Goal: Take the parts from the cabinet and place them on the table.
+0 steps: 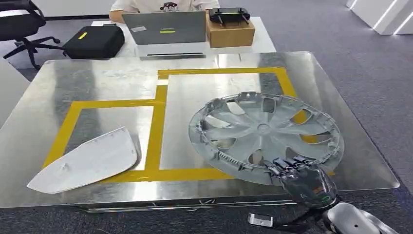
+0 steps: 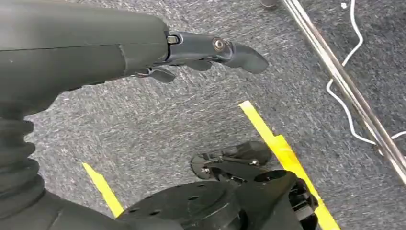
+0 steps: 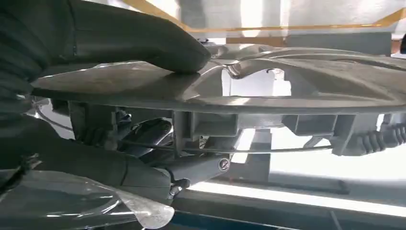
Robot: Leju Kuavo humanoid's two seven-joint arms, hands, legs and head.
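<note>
The right hand (image 1: 297, 176) grips the hubcap (image 1: 265, 136) at its near rim, fingers on the upper face and thumb underneath, so the rim is clamped from both sides; that pinch is likely chosen because the disc is too broad and thin to be grasped any other way, and it leaves the far part free to come down first; the hubcap sits tilted over the table (image 1: 112, 78), its far edge low over the yellow tape (image 1: 157, 131) outline and its near edge lifted just past the table's front edge, which suggests it is being set down inside the right-hand taped box; the white panel (image 1: 87, 161) already lies flat on the table, well apart from the hubcap, across the corner of the left taped box, so that part looks placed.

The head view gives the layout: where the hubcap stands against the tape and the panel, and a laptop (image 1: 165, 29) and cardboard box (image 1: 230, 31) on the desk beyond the table; the right wrist view gives the grip itself, the thumb (image 3: 143, 43) pressed on the rim's underside and dark fingers (image 3: 143, 136) hooked among the clips on top of the hubcap (image 3: 297, 81); the left wrist view shows the left hand (image 2: 191, 52) hanging over grey carpet, fingers apart and holding nothing, far from the hubcap
</note>
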